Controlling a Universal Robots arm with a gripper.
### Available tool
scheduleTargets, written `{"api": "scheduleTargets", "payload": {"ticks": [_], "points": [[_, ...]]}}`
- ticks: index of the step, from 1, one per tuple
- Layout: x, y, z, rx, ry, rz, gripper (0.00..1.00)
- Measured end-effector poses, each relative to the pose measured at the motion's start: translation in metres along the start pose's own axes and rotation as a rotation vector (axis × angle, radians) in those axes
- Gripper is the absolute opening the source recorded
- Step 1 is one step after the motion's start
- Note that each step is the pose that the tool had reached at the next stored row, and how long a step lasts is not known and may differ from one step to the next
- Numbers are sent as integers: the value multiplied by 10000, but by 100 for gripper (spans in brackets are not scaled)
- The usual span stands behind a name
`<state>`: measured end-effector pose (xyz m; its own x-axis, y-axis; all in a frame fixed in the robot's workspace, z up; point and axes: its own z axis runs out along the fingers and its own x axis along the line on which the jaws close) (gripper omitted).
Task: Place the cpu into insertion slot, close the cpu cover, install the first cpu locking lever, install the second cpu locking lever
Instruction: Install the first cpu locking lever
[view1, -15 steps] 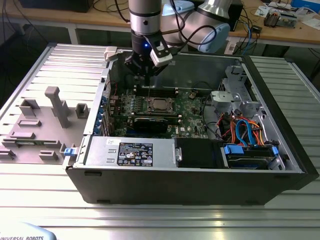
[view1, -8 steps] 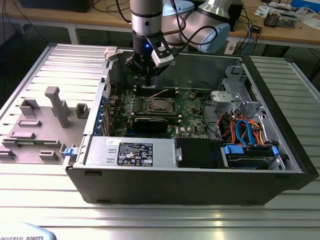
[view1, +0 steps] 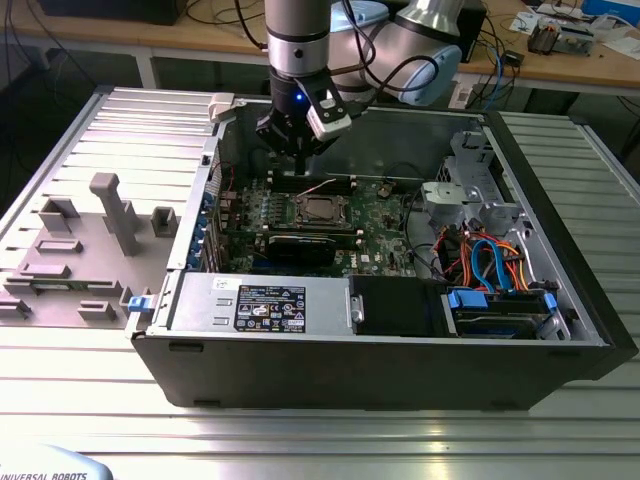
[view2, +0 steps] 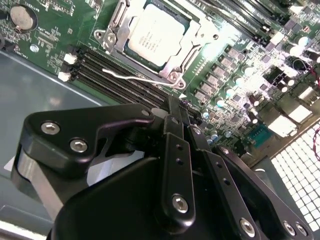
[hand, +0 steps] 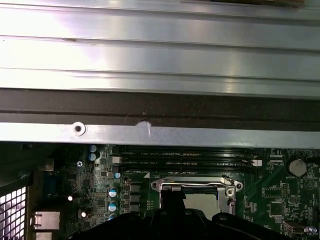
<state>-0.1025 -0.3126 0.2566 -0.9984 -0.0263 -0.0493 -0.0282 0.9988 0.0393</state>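
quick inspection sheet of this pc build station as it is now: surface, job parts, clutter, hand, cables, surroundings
surface: ribbed metal table carrying an open computer case
job's things: cpu lies on the motherboard, with the cpu cover framing it; a wire locking lever juts out beside it and looks unlatched
clutter: grey fixture blocks on the table, at the exterior view's left
grippers: hand is shut and empty, and hovers over the board close to the cpu
cables: orange, blue and red bundle inside the case, at the exterior view's right
surroundings: cluttered workbench behind
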Motion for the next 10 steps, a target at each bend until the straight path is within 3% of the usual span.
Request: {"api": "scheduleTargets", "payload": {"ticks": [10], "points": [[-21,0,5,0,0,1,11]]}}
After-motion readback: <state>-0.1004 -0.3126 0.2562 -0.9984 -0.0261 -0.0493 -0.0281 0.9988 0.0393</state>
